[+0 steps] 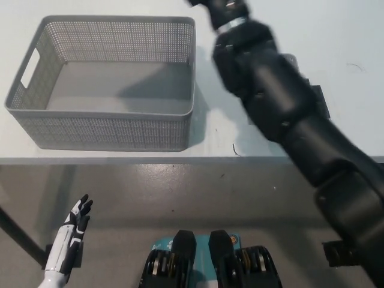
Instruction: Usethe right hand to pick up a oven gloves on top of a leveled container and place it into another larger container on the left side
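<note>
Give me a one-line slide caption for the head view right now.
Black right arm sweeps across the table toward the empty large grey mesh basket; its hand is out of frame, white left hand resting open below.

I see the large container (108, 84) sitting on the left part of the worktop (354, 36), near its front edge, with nothing lying inside it. My right arm (282, 114) reaches diagonally from the lower right across the worktop's right part, just beside the container's right wall; its hand runs out of view at the top edge. My left hand (75, 225) hangs low at the lower left, before the worktop's front edge, above the floor (180, 192)
</note>
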### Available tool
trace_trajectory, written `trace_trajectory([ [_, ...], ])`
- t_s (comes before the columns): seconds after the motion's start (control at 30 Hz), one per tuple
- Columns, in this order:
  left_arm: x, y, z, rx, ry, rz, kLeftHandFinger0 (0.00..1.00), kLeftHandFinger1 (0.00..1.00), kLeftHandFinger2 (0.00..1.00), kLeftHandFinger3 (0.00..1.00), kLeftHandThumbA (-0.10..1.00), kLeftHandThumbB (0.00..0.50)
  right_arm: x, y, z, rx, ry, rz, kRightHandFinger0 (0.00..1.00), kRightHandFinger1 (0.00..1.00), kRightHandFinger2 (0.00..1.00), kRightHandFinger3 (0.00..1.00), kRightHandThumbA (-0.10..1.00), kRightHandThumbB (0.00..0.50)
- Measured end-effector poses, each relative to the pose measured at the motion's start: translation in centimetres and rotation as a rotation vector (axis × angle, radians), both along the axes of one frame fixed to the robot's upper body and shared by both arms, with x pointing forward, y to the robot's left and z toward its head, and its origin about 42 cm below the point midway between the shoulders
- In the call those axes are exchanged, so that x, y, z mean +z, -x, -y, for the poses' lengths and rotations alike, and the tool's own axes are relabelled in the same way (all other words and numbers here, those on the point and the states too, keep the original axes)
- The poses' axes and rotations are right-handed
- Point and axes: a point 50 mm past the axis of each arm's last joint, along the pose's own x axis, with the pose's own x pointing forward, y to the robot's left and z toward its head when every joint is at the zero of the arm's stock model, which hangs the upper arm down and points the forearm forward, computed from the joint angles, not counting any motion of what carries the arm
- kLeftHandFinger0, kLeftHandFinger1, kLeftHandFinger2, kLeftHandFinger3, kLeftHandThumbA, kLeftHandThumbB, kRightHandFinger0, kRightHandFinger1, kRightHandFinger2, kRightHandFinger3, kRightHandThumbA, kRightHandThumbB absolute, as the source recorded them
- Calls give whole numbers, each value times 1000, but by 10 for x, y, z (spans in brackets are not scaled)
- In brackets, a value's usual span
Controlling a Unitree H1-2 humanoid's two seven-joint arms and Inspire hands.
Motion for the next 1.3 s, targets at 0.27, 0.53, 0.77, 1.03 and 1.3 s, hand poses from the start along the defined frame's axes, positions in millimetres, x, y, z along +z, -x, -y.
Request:
trace_trajectory([
  [0.27,0,0,0,-3,-1,-1,1000,1000,1000,1000,1000,500,-16,-1,-57,-5,95,-136,0,1,298,412,-100,308],
  [0.53,0,0,0,-13,-7,-3,1000,1000,1000,1000,1000,500,-21,6,-82,-1,122,-244,235,350,683,1000,195,250],
  [0.77,-1,1,1,-15,-6,-6,1000,1000,1000,1000,1000,500,-39,4,-83,-48,185,-422,1000,1000,1000,1000,566,395],
  [1.03,-1,1,2,-19,-6,-8,1000,1000,1000,1000,1000,500,-39,-6,-70,-26,42,-689,1000,1000,1000,1000,665,300],
  [1.3,-3,1,2,-17,-5,-15,1000,1000,1000,1000,1000,500,-14,-14,-47,89,-217,-813,1000,1000,1000,1000,962,159],
])
